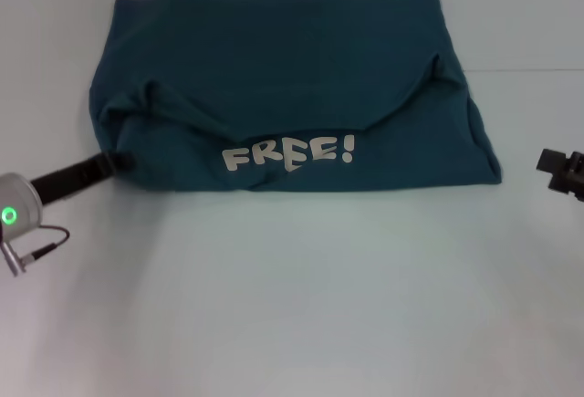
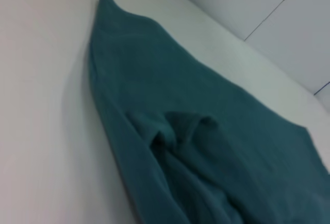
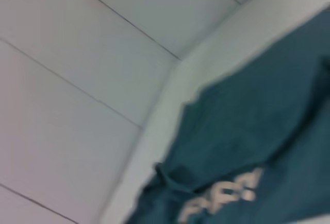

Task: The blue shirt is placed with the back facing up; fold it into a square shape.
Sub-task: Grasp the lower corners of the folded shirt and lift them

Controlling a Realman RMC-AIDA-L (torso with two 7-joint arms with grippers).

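Cloth dominates the head view: the blue shirt [image 1: 274, 78] is laid across the far half of the white table [image 1: 292, 306], already doubled so that a band of its front, with the white "FREE!" lettering [image 1: 290, 154], is turned up along its near edge. The left gripper [image 1: 117, 163] is seen at the shirt's near left corner, touching the hem there, but whether cloth is pinched between its jaws cannot be told. The right gripper [image 1: 552, 165] is held just off the shirt's near right corner, apart from the fabric, and its jaws cannot be made out either. In the left wrist view, only the shirt [image 2: 206, 131] is shown, with a bunched pleat where the folded layer is gathered near the corner; no fingers are visible. In the right wrist view, the shirt [image 3: 258, 131] and part of the lettering [image 3: 221, 195] are seen against the table edge and a tiled wall [image 3: 77, 80]; again no fingers appear. The shape is judged to be a wide rectangle, not yet a square. If the left corner is pulled alone, the upper layer could be dragged askew and the pleats at both near corners could be pressed into the next fold, leaving uneven edges.
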